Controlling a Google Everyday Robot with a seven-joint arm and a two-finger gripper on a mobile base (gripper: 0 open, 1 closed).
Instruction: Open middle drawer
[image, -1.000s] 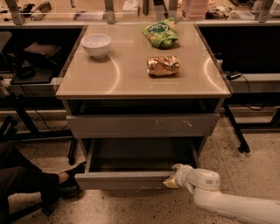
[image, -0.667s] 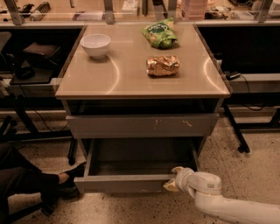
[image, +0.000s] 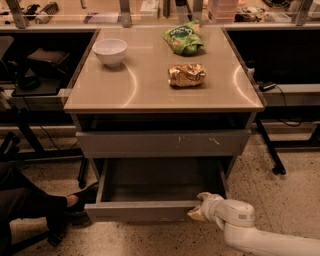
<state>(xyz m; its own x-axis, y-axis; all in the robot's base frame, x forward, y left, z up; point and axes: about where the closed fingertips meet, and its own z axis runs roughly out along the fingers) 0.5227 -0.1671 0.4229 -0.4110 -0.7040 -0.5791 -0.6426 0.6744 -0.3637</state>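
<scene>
Where the speckled floor (image: 285, 195) meets the bottom right corner of the view, the white robot arm (image: 272, 242) enters low and runs nearly level toward the left, bending at a rounded wrist joint just short of the cabinet. Its gripper (image: 196, 210) sits at the right end of the middle drawer (image: 140, 211), touching the upper edge of the plain grey front; whether it is clamped onto that edge or only resting against it cannot be determined. The middle drawer stands extended toward the camera, its dark interior exposed, and it is the lowest front visible. At the left, a person's dark shoe (image: 82, 196) lies on the floor just beside the drawer's left corner. Above the drawer, the larger scratched grey front (image: 160, 144) sits flush with the cabinet frame. On the beige tabletop (image: 145, 87) lie a crumpled brown snack bag (image: 186, 75), a green snack bag (image: 183, 39) farther back, and a white bowl (image: 110, 51) at the left rear.
</scene>
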